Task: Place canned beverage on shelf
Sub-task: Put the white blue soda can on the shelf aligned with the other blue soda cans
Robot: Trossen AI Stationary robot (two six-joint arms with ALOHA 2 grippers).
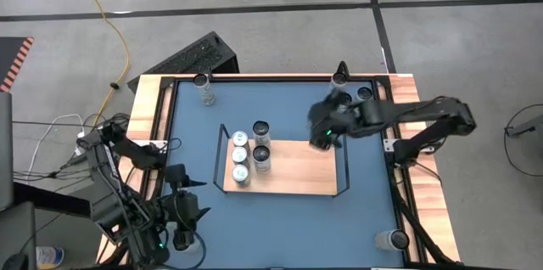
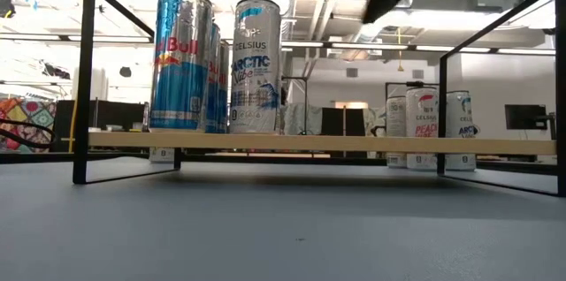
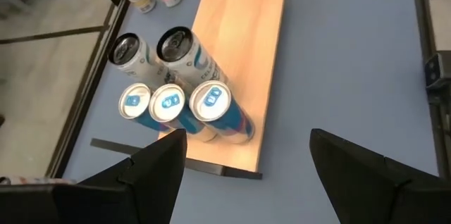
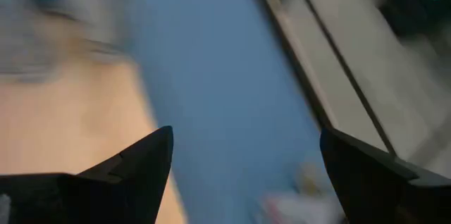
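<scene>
Above the shelf's (image 1: pixel 293 168) far right corner, the right gripper (image 1: pixel 327 137) hangs empty with fingers apart, and could clip the raised end rail (image 1: pixel 344 164) if swung carelessly.

both arms are dark, nearly black, built of blocky jointed segments. the right arm (image 1: pixel 424 117) shows a small green light near its wrist; the left arm (image 1: pixel 144 210) shows one too, with thin dark cables running along it. each gripper's fingers (image 3: pixel 151 171) are matte black, wedge-shaped, tapering to points.

Cans (image 1: pixel 249 153) crowd the shelf's (image 1: pixel 297 177) left end (right half apparently free).
</scene>
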